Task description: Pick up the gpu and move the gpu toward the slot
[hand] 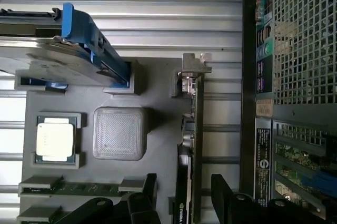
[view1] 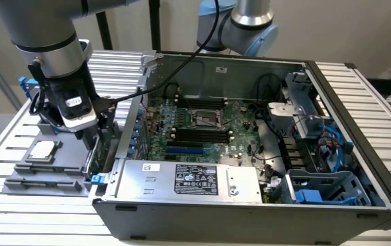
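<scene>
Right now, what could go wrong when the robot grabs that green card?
The gpu stands on its thin edge between the fingers of the open gripper, so an off-centre squeeze might tip it. The computer case sits close beside it, so lifting could bump the card against that wall. The black cable on the arm might snag the case edge.

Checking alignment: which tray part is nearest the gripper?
The gpu, the thin green card on edge, in line with the open gripper; CPU and RAM lie farther off.
</scene>
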